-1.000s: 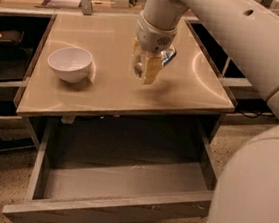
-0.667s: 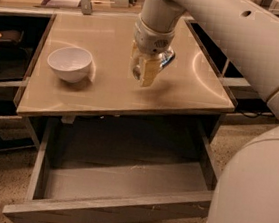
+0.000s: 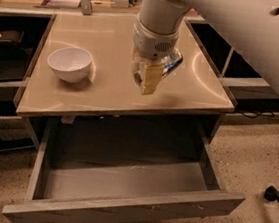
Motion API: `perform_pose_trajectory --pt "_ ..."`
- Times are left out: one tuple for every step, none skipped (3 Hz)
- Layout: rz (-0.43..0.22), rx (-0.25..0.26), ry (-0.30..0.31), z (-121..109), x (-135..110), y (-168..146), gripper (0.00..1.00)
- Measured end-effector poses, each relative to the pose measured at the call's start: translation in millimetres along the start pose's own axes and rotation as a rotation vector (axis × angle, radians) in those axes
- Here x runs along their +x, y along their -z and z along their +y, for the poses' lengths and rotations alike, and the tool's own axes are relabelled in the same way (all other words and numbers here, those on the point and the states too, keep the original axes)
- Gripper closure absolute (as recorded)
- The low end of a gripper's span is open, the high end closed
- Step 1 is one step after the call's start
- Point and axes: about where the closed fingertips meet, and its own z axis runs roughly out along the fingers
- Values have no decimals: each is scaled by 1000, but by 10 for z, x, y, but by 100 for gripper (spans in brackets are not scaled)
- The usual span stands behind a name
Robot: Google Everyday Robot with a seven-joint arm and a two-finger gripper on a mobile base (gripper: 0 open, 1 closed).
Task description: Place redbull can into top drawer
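One can to worry about, and as far as we can tell it's already in the gripper (image 3: 148,87). The can (image 3: 171,63) shows as a shiny silver-blue bit sticking out on one side of the fingers (image 3: 152,75), which look closed narrow around it. Most of it is hidden behind them, so we wouldn't swear to how square the grip is. The gripper hangs above the table (image 3: 107,39), toward the front edge and well apart from the bowl (image 3: 70,64). The drawer (image 3: 121,182) is pulled out below and in front of the table with its grey bottom showing. So we'd say the pick is done, and what's left is carrying out past the table edge, going down and letting go. Handling-wise, our guess is thin metal: stiff enough, but it'll dent if squeezed hard. The skin is slick and shiny, and it's round, so it'll want to roll or twist between flat fingers. Whether it's full or empty we can't tell. The best hold is across the middle of the body, and this one looks a bit off toward one end, so we'd go slow. We'd also get it low in the drawer before opening, since a drop would send it bouncing and rolling.
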Motion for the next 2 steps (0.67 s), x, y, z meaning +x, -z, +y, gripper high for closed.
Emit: perform_pose_trajectory --pt "12 -20 -74 469 -218 81 100" --pt "-12 -93 -201 1054 -322 -69 100"
